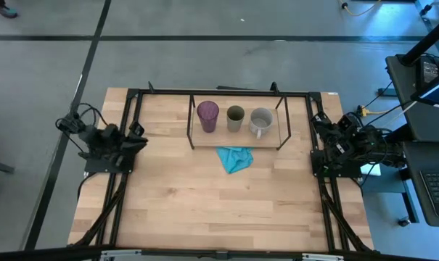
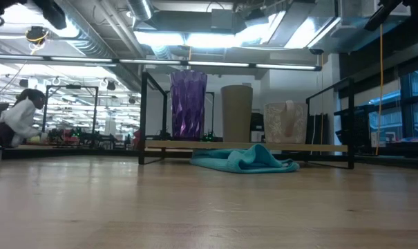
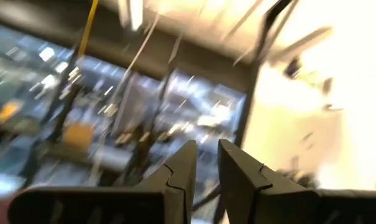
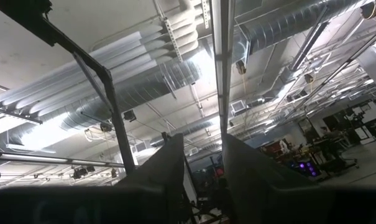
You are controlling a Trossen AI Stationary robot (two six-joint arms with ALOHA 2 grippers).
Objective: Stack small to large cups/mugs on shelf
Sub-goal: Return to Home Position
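Observation:
Three vessels stand upright in a row on the shelf's wooden board (image 1: 204,138): a purple tumbler (image 1: 207,116) on the left, an olive-green cup (image 1: 235,118) in the middle and a grey mug (image 1: 261,122) with its handle toward the near side on the right. In the low view they show as the tumbler (image 2: 188,104), the cup (image 2: 237,112) and the mug (image 2: 286,122). My left gripper (image 3: 206,155) is high over the table's left edge. My right gripper (image 4: 203,149) is high over the right edge. Both are partly open, empty and far from the shelf.
A crumpled teal cloth (image 1: 235,158) lies on the table just near of the shelf, partly under its front edge (image 2: 244,159). A black metal frame (image 1: 219,92) runs along the table's far and side edges. The tabletop's near half (image 1: 219,210) is bare wood.

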